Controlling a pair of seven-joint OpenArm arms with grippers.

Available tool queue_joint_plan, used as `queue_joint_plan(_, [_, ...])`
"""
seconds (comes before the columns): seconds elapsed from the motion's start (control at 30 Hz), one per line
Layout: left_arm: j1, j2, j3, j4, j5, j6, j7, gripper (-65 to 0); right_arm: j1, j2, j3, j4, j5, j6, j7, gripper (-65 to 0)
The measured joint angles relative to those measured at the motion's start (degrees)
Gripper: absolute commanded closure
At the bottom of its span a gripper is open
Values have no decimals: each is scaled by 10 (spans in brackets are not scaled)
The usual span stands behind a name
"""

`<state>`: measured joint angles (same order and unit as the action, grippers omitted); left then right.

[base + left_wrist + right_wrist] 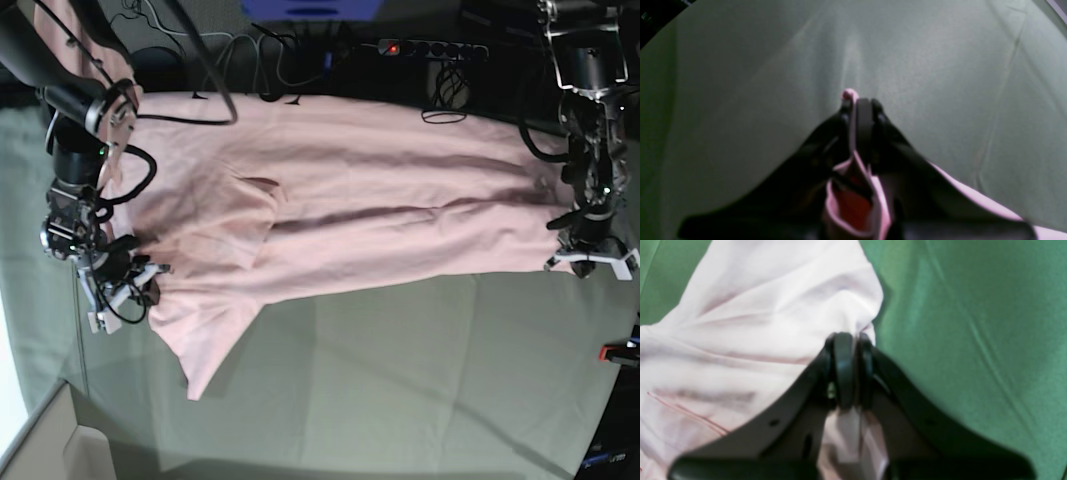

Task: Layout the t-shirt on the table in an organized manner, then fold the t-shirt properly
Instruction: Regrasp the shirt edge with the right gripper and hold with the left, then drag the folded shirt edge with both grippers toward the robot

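Light pink cotton t-shirt (350, 210): stretched sideways over the creased grey-green tabletop (420, 380), probably for flattening. Left pincer (858, 103) and right pincer (848, 340) each clamp an opposite edge.

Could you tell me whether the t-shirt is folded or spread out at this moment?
Spread, not folded: the t-shirt stretches across the table between the left gripper and right gripper, both shut on its edges.
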<state>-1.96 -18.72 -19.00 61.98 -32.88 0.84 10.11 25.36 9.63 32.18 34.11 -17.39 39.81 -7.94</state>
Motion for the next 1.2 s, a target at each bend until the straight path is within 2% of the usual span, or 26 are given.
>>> queue_joint_plan(0.13, [0, 0, 0, 0, 0, 0, 0, -174, 0, 0, 0, 0, 0, 0, 0, -14])
queue_joint_plan(0.2, [0, 0, 0, 0, 0, 0, 0, -191, 0, 0, 0, 0, 0, 0, 0, -14])
queue_joint_plan(0.27, [0, 0, 0, 0, 0, 0, 0, -188, 0, 0, 0, 0, 0, 0, 0, -14])
queue_joint_plan(0.33, [-1, 0, 0, 0, 0, 0, 0, -152, 0, 0, 0, 0, 0, 0, 0, -14])
queue_joint_plan(0.43, [-3, 0, 0, 0, 0, 0, 0, -19, 0, 0, 0, 0, 0, 0, 0, -14])
queue_joint_plan(0.47, [-4, 0, 0, 0, 2, 0, 0, 0, 0, 0, 0, 0, 0, 0, 0, -14])
queue_joint_plan(0.77, [-6, 0, 0, -15, -4, -1, 2, -2, 0, 0, 0, 0, 0, 0, -1, -14])
queue_joint_plan(1.0, [28, 2, 0, 112, -6, 0, 0, -2, 1, 0, 0, 0, 0, 0, -2, -10])
queue_joint_plan(1.1, [52, 14, -2, 148, -6, 3, 0, -2, 1, 0, 0, 1, 0, 0, -4, -9])
queue_joint_plan(1.2, [82, 18, 0, 175, -6, -1, 4, -2, -7, -7, 1, 37, -6, 0, -19, -9])
